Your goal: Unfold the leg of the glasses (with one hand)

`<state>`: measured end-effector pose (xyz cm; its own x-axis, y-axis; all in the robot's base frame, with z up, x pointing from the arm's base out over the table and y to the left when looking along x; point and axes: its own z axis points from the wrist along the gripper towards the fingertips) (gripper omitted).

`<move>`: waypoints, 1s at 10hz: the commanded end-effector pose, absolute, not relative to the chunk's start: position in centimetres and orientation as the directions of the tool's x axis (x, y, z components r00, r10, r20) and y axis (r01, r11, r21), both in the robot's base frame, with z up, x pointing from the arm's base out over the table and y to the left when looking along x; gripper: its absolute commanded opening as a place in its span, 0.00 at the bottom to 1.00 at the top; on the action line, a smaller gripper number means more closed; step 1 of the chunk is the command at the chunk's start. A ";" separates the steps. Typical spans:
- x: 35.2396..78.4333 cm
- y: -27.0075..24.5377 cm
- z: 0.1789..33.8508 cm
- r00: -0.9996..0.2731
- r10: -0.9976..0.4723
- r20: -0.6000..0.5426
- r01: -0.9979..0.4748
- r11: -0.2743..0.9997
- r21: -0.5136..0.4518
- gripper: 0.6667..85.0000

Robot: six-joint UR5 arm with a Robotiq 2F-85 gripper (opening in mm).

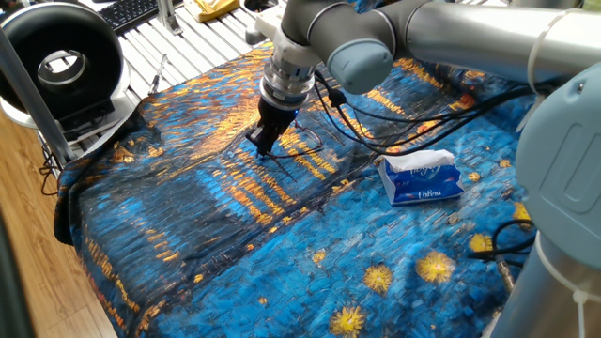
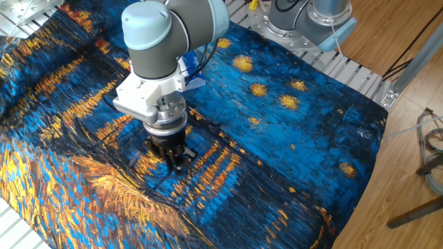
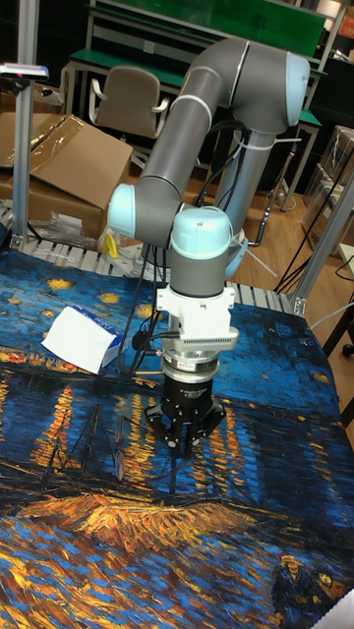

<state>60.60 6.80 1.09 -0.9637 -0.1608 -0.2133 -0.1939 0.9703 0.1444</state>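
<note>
While lying flat, leg (image 1: 289, 167) points away from tissue pack (image 1: 422, 178).

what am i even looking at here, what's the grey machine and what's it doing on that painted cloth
It is a grey robot arm with a small two-finger gripper at its tip. All three pictures show the same moment: two cameras look down at the table from opposite sides, and a tall one faces the arm head on. The table is covered by a blue and orange starry cloth. On it lie a blue tissue pack and a small pair of thin dark wire glasses, very hard to see against the pattern. The fingers point down at the cloth right beside the glasses. Whether they pinch anything is too small to tell.
</note>
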 end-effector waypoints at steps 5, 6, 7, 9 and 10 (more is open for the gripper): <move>60.7 7.1 1.0 -0.963 -0.156 -0.220 -0.192 0.969 0.156 0.31; 60.9 7.2 0.8 -0.962 -0.152 -0.225 -0.189 0.970 0.155 0.28; 61.1 7.2 0.8 -0.962 -0.146 -0.231 -0.185 0.971 0.154 0.25; 61.4 6.4 0.7 -0.961 -0.140 -0.238 -0.172 0.978 0.120 0.16; 61.6 6.1 0.8 -0.959 -0.143 -0.243 -0.172 0.979 0.105 0.13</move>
<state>61.06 6.63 0.66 -0.9607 -0.1573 -0.2288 -0.1889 0.9742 0.1236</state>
